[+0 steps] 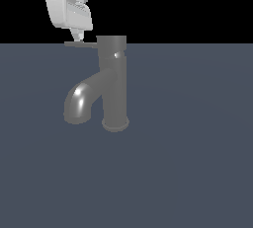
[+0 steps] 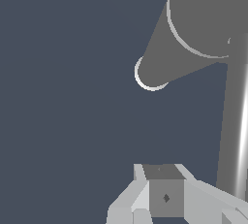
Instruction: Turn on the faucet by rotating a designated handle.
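Flat slate-blue floor [image 1: 197, 172] under black backdrop. Faucet [image 1: 114, 81] standing upright mid-scene, spout curving toward exterior view's left. Handle [image 1: 81, 45] jutting left from top cap, gripper [image 1: 77, 38] just above. Finger spacing unreadable in either view. Wrist view alone looking down the body.

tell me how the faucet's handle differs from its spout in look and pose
The handle is a thin straight rod; the spout is a thick tube. The handle sticks out level from the top of the faucet body, while the spout leaves lower down and curves to point downward. The spout carries a bright glossy highlight; the handle has one too. Both are grey metal and extend toward the exterior view's left.
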Motion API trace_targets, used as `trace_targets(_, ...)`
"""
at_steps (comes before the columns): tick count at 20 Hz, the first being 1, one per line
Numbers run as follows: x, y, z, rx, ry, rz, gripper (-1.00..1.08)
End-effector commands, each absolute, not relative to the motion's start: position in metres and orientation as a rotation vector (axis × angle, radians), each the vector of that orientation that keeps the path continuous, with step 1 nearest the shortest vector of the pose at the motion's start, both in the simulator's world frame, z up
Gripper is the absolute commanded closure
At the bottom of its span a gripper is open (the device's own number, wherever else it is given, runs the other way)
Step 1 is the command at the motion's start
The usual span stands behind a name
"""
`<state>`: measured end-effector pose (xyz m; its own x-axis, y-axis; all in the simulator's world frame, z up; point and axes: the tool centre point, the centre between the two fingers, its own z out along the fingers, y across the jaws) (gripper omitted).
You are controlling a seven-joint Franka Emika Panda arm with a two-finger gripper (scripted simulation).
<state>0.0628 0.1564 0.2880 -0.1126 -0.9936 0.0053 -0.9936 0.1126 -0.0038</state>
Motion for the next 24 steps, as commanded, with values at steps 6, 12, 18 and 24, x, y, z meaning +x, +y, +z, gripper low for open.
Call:
trace_targets(6, 0.064, 0.155, 0.285, 1.94, -2.471, 0.001, 1.08)
trace_targets(12, 0.048, 0.158, 0.285, 1.94, -2.471, 0.001, 1.08)
trace_targets(18, 0.032, 0.161, 0.284, 1.94, -2.471, 0.001, 1.08)
trace_targets(24, 0.015, 0.164, 0.284, 1.94, -2.471, 0.0, 1.08)
